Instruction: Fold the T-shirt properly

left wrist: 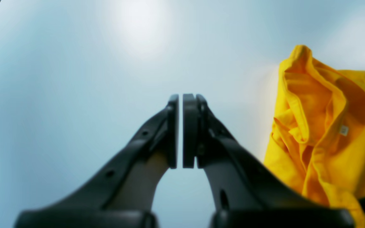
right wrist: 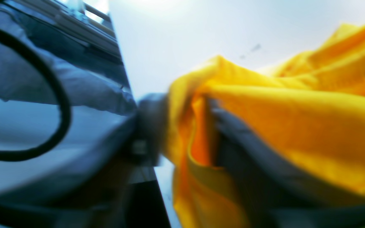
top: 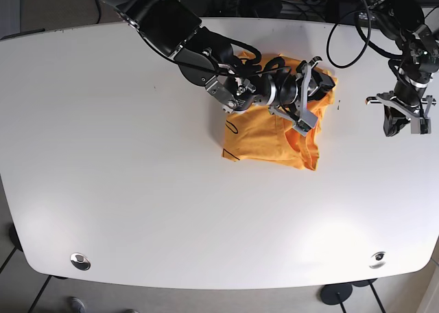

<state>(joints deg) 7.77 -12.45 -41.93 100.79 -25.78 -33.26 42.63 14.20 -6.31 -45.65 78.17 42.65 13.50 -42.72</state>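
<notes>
The yellow T-shirt (top: 267, 138) lies bunched and crumpled on the white table (top: 137, 155), right of centre. My right gripper (top: 321, 88) reaches in from the far left and is partly open around a fold of the shirt at its right edge; in the blurred right wrist view its jaws (right wrist: 182, 107) are on either side of the yellow fabric (right wrist: 296, 110). My left gripper (top: 396, 129) hangs over bare table to the right of the shirt, apart from it. In the left wrist view it (left wrist: 180, 98) is shut and empty, with the shirt (left wrist: 325, 126) at the right.
Black cables (top: 343, 25) run along the table's far edge. Two metal fittings (top: 80, 261) sit near the front corners. The table's left edge and a cable loop (right wrist: 27, 104) show in the right wrist view.
</notes>
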